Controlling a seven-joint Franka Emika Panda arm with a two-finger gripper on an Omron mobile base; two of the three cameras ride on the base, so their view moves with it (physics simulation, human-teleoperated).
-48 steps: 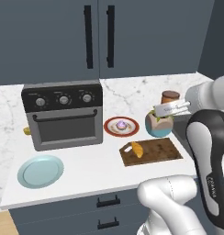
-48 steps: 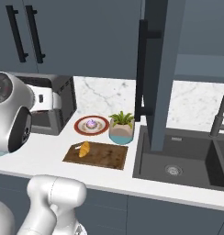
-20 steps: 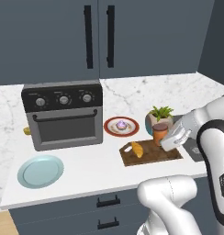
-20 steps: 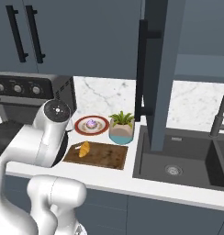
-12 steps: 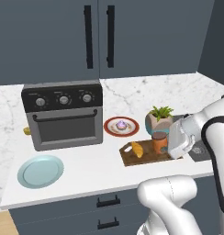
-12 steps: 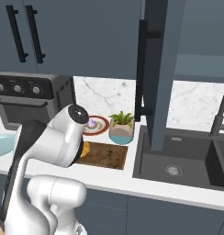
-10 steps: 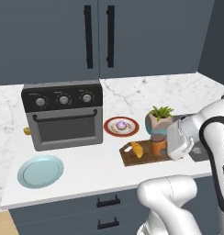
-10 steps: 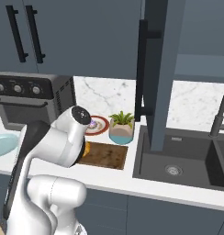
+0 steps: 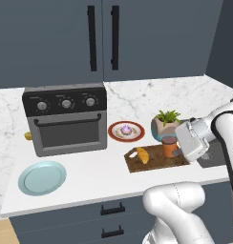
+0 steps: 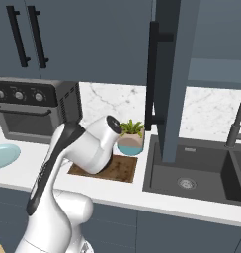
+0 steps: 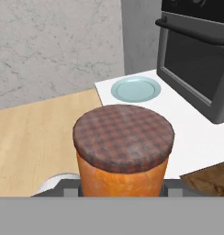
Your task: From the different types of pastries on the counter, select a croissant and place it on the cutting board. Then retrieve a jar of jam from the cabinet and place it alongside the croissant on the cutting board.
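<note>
Cabinet seen above worktop, doors shut in left base view. Toaster oven set at worktop's left; pale blue plate laid in front of it. Cutting board placed right of centre, just before potted plant. Red plate with purple pastry found behind board. Jar of jam held upright over board's right part, clamped in claw. Croissant laid on board's left part, near jar, apart from it.
</note>
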